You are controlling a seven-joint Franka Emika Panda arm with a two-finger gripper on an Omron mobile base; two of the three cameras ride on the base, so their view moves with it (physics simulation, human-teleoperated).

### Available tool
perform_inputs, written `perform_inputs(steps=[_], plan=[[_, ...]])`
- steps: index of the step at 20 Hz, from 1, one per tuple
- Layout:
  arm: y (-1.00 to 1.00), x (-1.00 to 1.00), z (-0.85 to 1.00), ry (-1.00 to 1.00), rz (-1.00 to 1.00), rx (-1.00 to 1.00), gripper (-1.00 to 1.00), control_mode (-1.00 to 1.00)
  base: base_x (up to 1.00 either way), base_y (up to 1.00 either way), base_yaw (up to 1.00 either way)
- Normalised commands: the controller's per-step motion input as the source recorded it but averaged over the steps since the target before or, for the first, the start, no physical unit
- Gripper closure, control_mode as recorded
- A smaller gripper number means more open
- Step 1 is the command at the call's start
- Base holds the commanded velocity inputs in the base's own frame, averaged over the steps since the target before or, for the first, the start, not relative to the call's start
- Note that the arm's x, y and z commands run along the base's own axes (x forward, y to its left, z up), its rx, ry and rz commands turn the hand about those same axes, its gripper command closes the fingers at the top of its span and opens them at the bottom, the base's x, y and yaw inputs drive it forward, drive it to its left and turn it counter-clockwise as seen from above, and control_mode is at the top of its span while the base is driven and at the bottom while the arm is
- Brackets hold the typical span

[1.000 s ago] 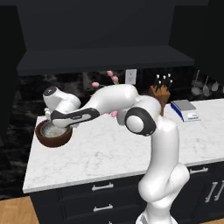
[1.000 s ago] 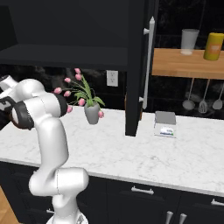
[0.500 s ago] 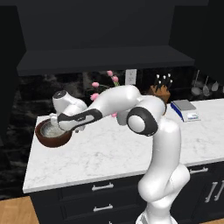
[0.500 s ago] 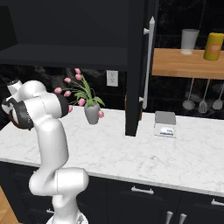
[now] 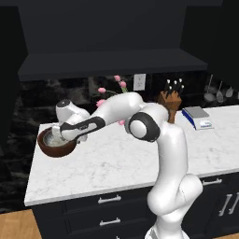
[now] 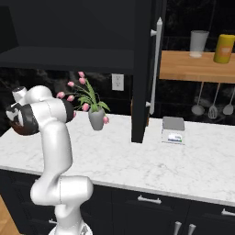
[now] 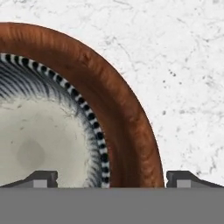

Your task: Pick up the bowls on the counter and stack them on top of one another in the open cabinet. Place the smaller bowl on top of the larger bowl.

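Note:
The larger bowl (image 5: 52,148), reddish-brown wood, sits at the far left end of the white marble counter (image 5: 140,158). The smaller bowl (image 5: 55,139) lies inside it, its pale speckled inside (image 7: 39,140) ringed by a dark striped edge. My gripper (image 7: 113,179) is open just over the right side of both bowls. One fingertip is over the small bowl's inside and the other beyond the brown rim (image 7: 135,127), so both rims lie between them. The dark cabinet's shelf (image 5: 112,63) hangs above the counter, with its door (image 6: 147,69) open. My arm hides most of the bowls in the right base view.
A grey vase of pink flowers (image 6: 95,118) stands at the back wall behind my arm. A knife block (image 5: 169,100) and a small scale (image 5: 198,116) sit further right. A wooden shelf (image 6: 197,69) holds a cup and a yellow canister, with utensils hanging below.
My hand has shifted a little right and lower over the bowls. The two bowls have stayed in place.

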Motion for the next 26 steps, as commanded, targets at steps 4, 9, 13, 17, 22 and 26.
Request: perform_inputs(steps=[4, 9, 13, 17, 22, 26], plan=[[0.22, 0.14, -0.37, 0.03, 0.0, -0.07, 1.0, -1.0, 0.0, 0.0, 0.0], [0.0, 0.0, -0.13, 0.02, 0.0, -0.05, 1.0, -1.0, 0.0, 0.0, 0.0], [-0.06, -0.08, -0.01, 0.0, 0.0, 0.0, 1.0, -1.0, 0.0, 0.0, 0.0], [-0.65, -0.65, 0.0, -0.14, 0.0, 0.0, 1.0, -1.0, 0.0, 0.0, 0.0], [-0.97, -0.99, 0.02, -0.27, -0.01, 0.0, 1.0, -1.0, 0.0, 0.0, 0.0], [-1.0, -0.79, 0.56, -0.2, -0.1, 0.09, 1.0, -1.0, 0.0, 0.0, 0.0]])
